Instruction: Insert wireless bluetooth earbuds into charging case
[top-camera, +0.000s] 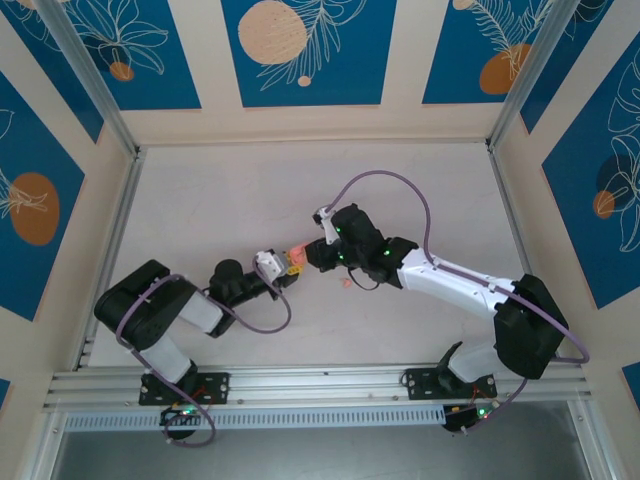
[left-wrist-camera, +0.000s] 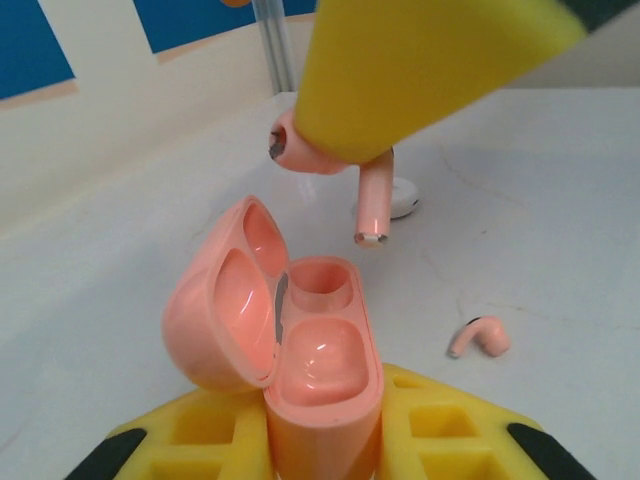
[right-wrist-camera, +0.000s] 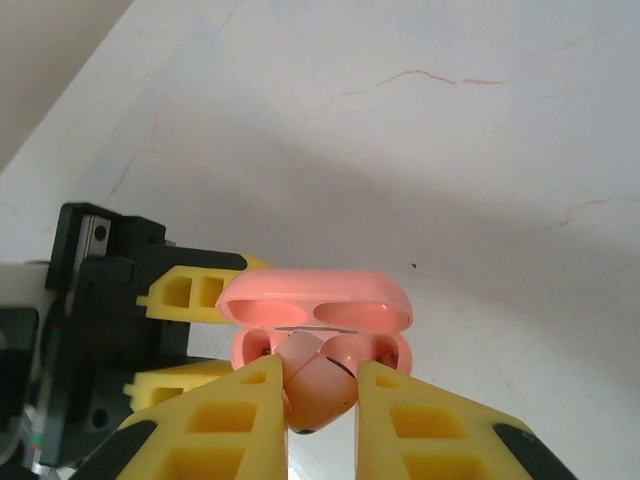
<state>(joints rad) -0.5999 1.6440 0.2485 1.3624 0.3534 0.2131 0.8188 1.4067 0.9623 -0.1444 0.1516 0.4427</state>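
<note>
White table (top-camera: 200, 200): left hand (left-wrist-camera: 325, 435) clamps open charging case (left-wrist-camera: 322, 360); right hand (right-wrist-camera: 320, 388) pinches earbud (left-wrist-camera: 372, 205) just above it.

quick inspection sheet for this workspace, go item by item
surface: white table, faint hairline cracks
job's things: charging case open, both wells empty; one earbud poised above it; second earbud lying on the table
clutter: white disc on the table beyond the case
hands: left hand shut on the charging case; right hand shut on one earbud
cables: purple cables looping along both arms
surroundings: blue leaf-print panels, aluminium frame posts
</note>
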